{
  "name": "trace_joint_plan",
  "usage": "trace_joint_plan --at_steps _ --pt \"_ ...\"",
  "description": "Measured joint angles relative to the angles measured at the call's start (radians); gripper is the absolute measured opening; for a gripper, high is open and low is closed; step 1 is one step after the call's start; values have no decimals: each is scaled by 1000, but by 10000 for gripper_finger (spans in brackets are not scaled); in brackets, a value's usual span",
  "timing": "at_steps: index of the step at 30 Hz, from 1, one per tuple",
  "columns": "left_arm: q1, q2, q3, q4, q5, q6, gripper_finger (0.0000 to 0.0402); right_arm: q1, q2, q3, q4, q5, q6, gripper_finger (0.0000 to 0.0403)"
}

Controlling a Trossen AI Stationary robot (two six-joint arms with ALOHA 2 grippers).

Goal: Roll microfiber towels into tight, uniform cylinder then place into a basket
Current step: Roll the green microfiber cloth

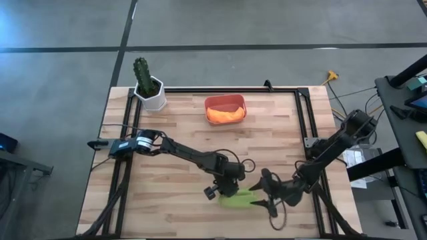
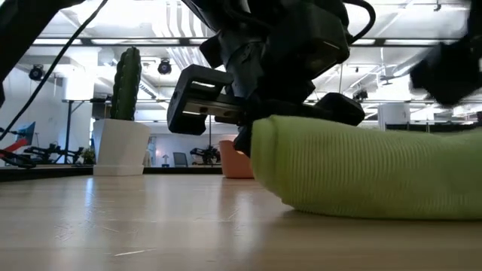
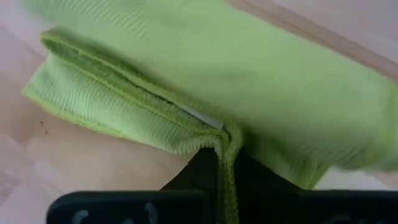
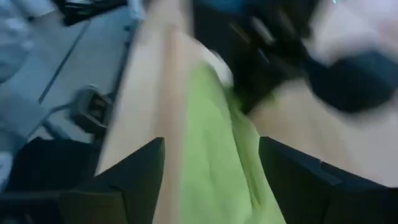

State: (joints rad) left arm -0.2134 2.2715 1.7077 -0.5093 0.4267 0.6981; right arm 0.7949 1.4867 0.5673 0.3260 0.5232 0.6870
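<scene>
The counter [image 1: 173, 133] is a big wood top. Every place here is told from the red basket [image 1: 225, 100], which sits near the counter's far edge. A white pot with a cactus [image 1: 147, 83] stands to the basket's left, by the far corner.

The orange towel [image 1: 225, 114] lies inside the basket, so that one looks done. The green towel [image 1: 237, 199] lies well away from the basket, near the front edge, rolled into a fat tube.

The left tool [image 1: 227, 187] is at the end of the roll nearer the basket's left side. It is pinched tight on the green towel, likely to keep the roll from coming loose. The right tool [image 1: 267, 197] is at the other end of the roll, with its fingers spread wide and nothing in them.

The top view shows where everything sits, but the roll is small there. The low view shows the roll [image 2: 369, 169] lying flat on the counter, thick and round. The left wrist view shows the towel's edge [image 3: 227, 155] going down between the dark fingers. The right wrist view shows the green cloth [image 4: 217, 155] in the wide gap between its two fingers.
</scene>
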Motion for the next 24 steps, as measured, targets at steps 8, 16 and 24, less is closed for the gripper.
trace_joint_plan --at_steps 8,16,24 --pt "4 0 -8 17 10 -44 0 20 17 248 -261 3 -352 237" --pt "22 0 -19 30 12 -124 6 22 281 546 -801 59 -218 203" --pt "85 -33 -34 41 -87 -223 49 71 377 622 -884 171 47 153"
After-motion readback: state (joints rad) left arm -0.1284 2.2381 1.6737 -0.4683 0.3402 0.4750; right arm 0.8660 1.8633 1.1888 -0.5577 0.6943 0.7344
